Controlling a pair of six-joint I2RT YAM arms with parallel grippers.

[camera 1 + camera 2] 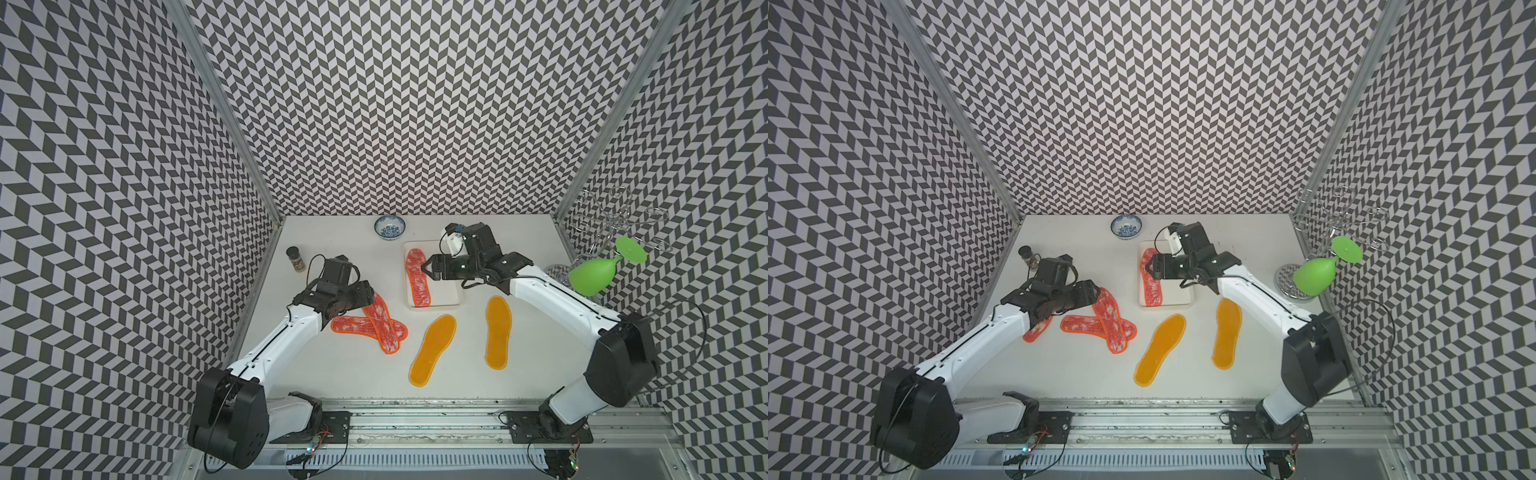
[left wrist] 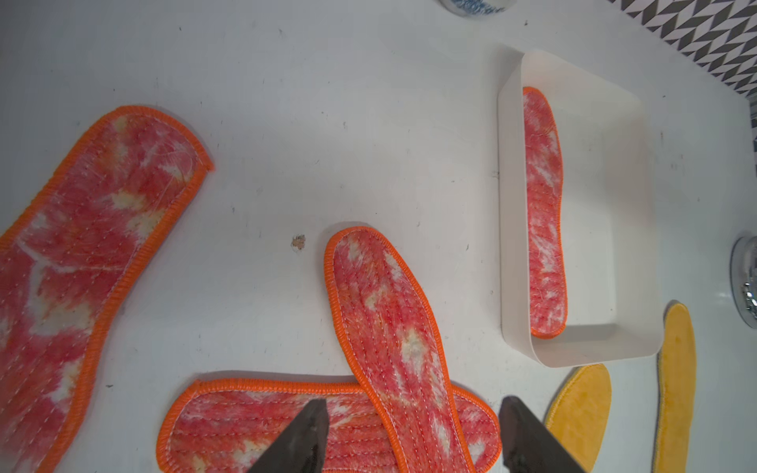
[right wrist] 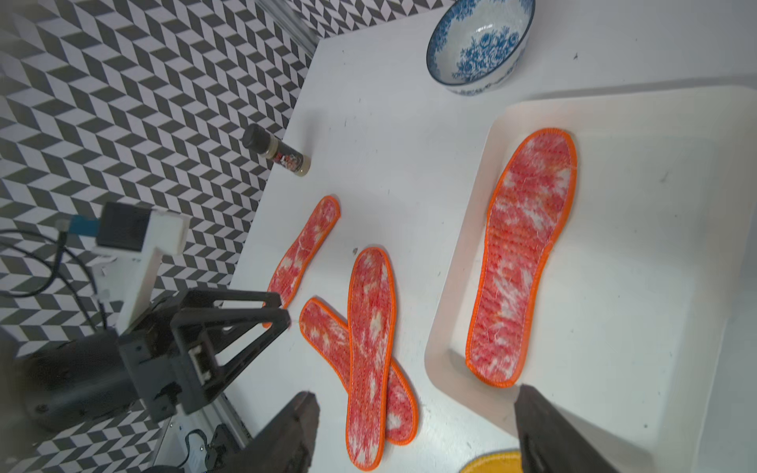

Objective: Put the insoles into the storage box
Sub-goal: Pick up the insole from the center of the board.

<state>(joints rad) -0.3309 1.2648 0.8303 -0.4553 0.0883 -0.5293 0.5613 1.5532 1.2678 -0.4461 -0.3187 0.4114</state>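
One mottled red insole (image 1: 417, 276) lies along the left side of the white storage box (image 1: 446, 291). My right gripper (image 1: 424, 268) hovers over that insole's middle, open and empty, as the right wrist view shows (image 3: 415, 397). Two more red insoles (image 1: 384, 326) lie crossed on the table. My left gripper (image 2: 413, 409) stands open just above where they cross, holding nothing. Another red insole (image 1: 1036, 330) pokes out from under the left arm. Two yellow insoles (image 1: 432, 349) (image 1: 498, 332) lie in front of the box.
A blue-and-white bowl (image 1: 390, 227) sits behind the box. A spice jar (image 1: 296, 258) stands at the back left near the wall. At the right edge, a green plastic goblet (image 1: 594, 272) hangs on a wire rack (image 1: 619, 220).
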